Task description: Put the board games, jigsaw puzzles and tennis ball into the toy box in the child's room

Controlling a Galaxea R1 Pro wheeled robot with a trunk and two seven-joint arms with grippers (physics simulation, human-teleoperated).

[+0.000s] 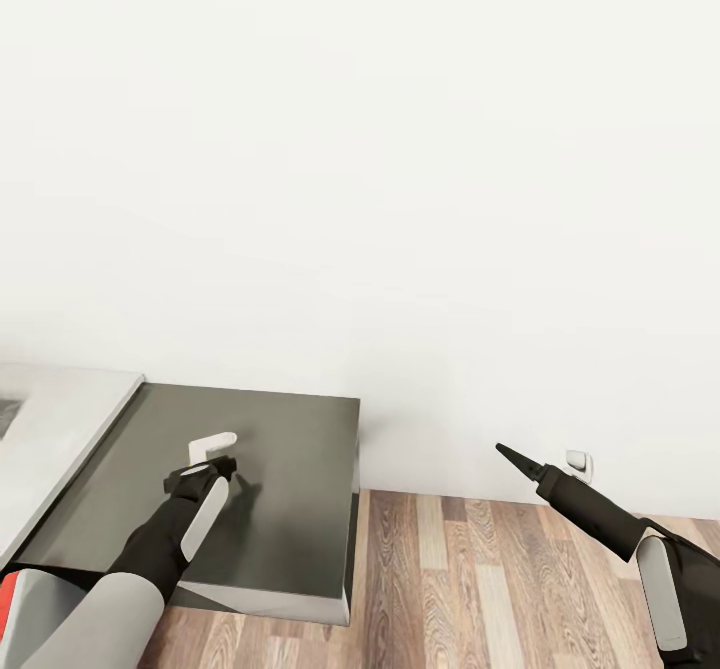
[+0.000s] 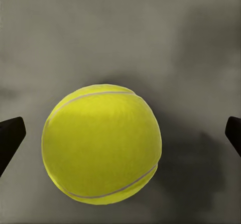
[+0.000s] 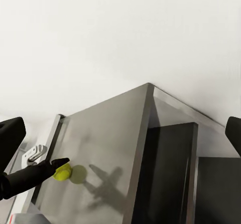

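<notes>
We hold the left gripper (image 2: 120, 133) over the ball (image 2: 102, 143), which rests on the dark cabinet top (image 1: 290, 449) at the right end of the table, its fingers (image 2: 10, 138) spread wide with the ball between them and, as far as we can tell, touching neither. The right gripper (image 3: 120, 133) hangs open over the floor (image 1: 480, 589), well to the right. We judge the main risk to be a roll: if one finger meets the ball before the other, or the jaws close off-centre on its curve, it may squirt out toward the cabinet edge and drop.
</notes>
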